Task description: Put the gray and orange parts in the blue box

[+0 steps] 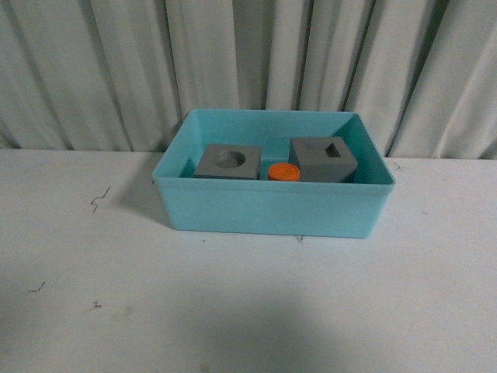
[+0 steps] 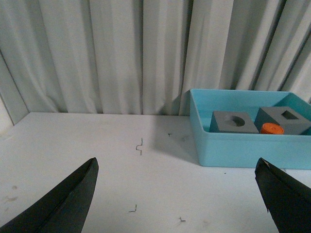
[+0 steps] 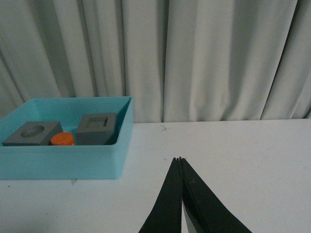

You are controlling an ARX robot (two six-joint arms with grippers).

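Note:
The blue box [image 1: 272, 208] stands on the white table in front of the curtain. Inside it lie a gray cube with a round hole [image 1: 227, 162], a gray cube with a rectangular hole [image 1: 324, 159] and, between them, the orange cylinder [image 1: 284, 171]. Neither arm shows in the front view. In the left wrist view my left gripper [image 2: 176, 167] is open over bare table, well short of the box [image 2: 233, 145], with nothing between its fingers [image 2: 73, 199]. In the right wrist view my right gripper [image 3: 180, 159] is shut and empty, beside the box [image 3: 63, 160].
A pleated gray-white curtain [image 1: 248, 62] closes off the back of the table. Small dark scraps [image 1: 99, 200] lie on the white tabletop [image 1: 233, 311] to the left of the box.

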